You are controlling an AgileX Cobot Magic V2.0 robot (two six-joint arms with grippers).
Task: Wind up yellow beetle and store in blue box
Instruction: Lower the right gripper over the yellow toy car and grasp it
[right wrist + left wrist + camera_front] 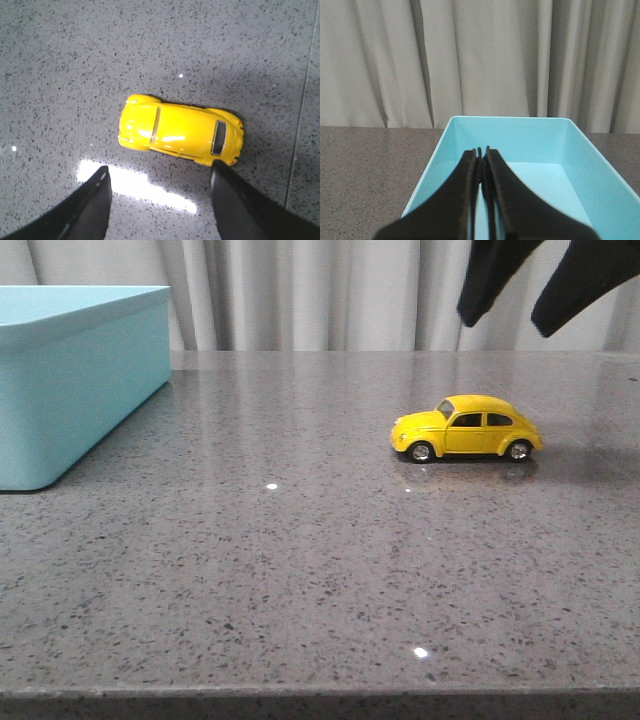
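Note:
The yellow beetle (467, 427) stands on its wheels on the grey table, right of centre, nose to the left. My right gripper (505, 325) hangs open high above it at the top right of the front view. In the right wrist view the beetle (181, 130) lies just beyond my open right gripper (160, 172), apart from both fingers. The blue box (70, 375) stands at the far left. In the left wrist view my left gripper (481, 152) is shut and empty above the box (585, 145), whose inside shows nothing in it.
The speckled grey table (300, 570) runs to a front edge near the bottom of the front view. Grey curtains (320, 290) hang behind the table. Bright light reflections lie on the table top.

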